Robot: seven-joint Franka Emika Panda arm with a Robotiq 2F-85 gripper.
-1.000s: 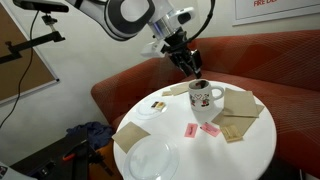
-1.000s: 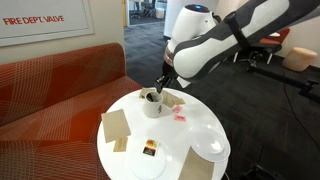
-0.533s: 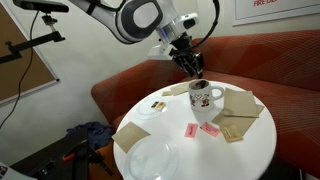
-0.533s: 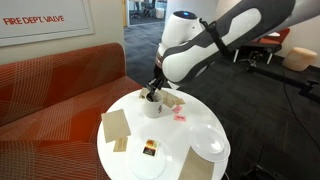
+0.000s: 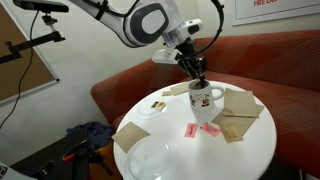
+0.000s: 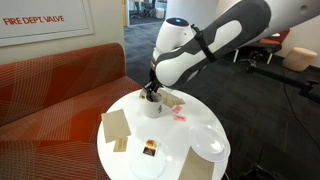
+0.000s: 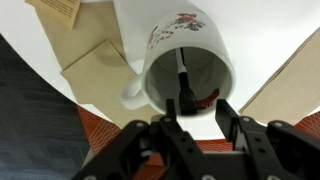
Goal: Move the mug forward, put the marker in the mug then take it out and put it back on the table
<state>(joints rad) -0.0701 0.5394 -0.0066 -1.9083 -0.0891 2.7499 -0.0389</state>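
The white mug (image 5: 205, 97) with a red and dark print stands on the round white table (image 5: 250, 140); it also shows in an exterior view (image 6: 152, 105) and the wrist view (image 7: 190, 50). The black marker (image 7: 183, 75) stands inside the mug, leaning against its white inner wall. My gripper (image 7: 198, 110) hovers right over the mug's mouth, seen in both exterior views (image 5: 198, 73) (image 6: 150, 92). Its fingers are spread apart with a clear gap between them, and the marker's top end sits close to one finger.
Brown napkins (image 5: 243, 102) lie around the mug. A large white plate (image 5: 152, 158) and a small plate (image 5: 156, 106) sit on the table, with pink packets (image 5: 191, 130) near the mug. A red sofa (image 5: 270, 60) curves behind the table.
The arm's upper links have swung sideways while the gripper stays over the mug, shifting slightly toward its middle. The mug has not moved.
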